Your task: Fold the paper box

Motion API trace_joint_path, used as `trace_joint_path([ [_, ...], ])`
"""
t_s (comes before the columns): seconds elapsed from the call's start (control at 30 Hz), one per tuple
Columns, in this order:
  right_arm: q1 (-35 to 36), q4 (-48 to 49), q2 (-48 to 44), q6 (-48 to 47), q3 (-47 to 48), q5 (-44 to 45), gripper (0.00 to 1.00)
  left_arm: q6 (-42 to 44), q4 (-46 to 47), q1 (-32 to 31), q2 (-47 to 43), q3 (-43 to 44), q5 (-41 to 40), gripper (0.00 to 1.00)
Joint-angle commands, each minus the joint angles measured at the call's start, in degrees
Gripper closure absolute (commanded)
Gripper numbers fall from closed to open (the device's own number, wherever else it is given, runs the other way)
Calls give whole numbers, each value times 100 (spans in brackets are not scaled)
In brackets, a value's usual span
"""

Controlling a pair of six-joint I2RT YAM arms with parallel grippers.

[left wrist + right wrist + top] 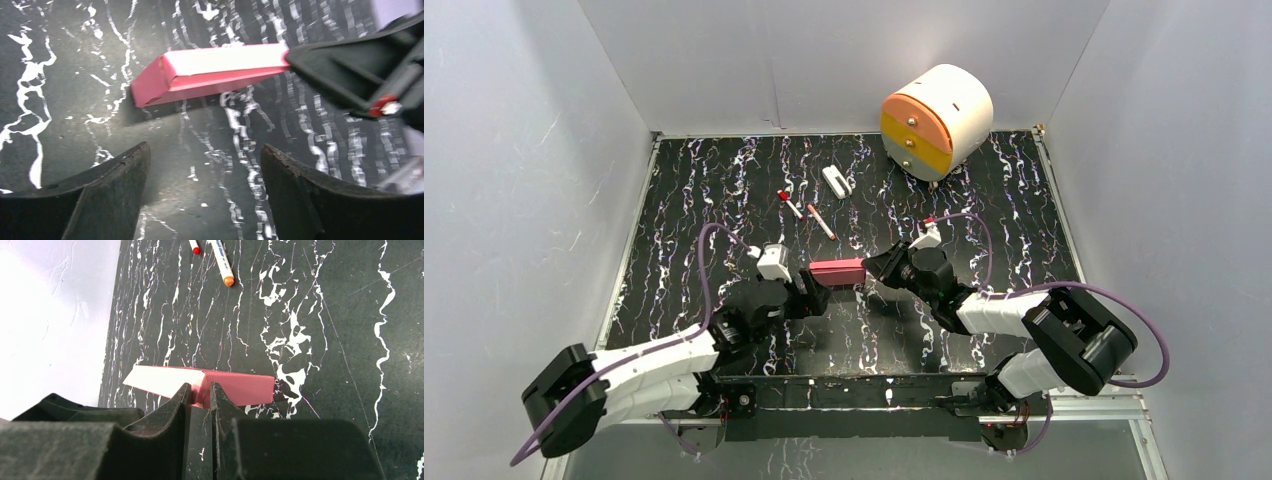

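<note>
Where the arms meet: paper box (837, 271), folded, held up off the table
Left pincer (205, 152): released, jaws wide, box just ahead of them
Right pincer (200, 389): clenched on the box's end

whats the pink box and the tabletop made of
Pink box: thin card, it seems, going by its crisp folded edges; mostly matte. Tabletop: black with white marble-like veins and a faint sheen; probably printed laminate or sheet, cannot tell which.
</note>
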Motion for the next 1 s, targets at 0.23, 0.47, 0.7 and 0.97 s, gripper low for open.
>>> trace_joint_path([
  [0.23,65,-1130,277,-409,-82,-8,77,-1205,514,1669,-908,-303,1527,12],
  [0.47,61,-1150,288,-454,-21,-68,77,-1808,1987,2819,238,-505,3469,27],
  [0.7,70,-1165,273,-497,7,-101,77,-2032,2671,3062,879,-528,3985,42],
  [0.97,76,-1170,327,-521,56,-128,78,-2089,2751,3128,1367,-332,4274,60],
])
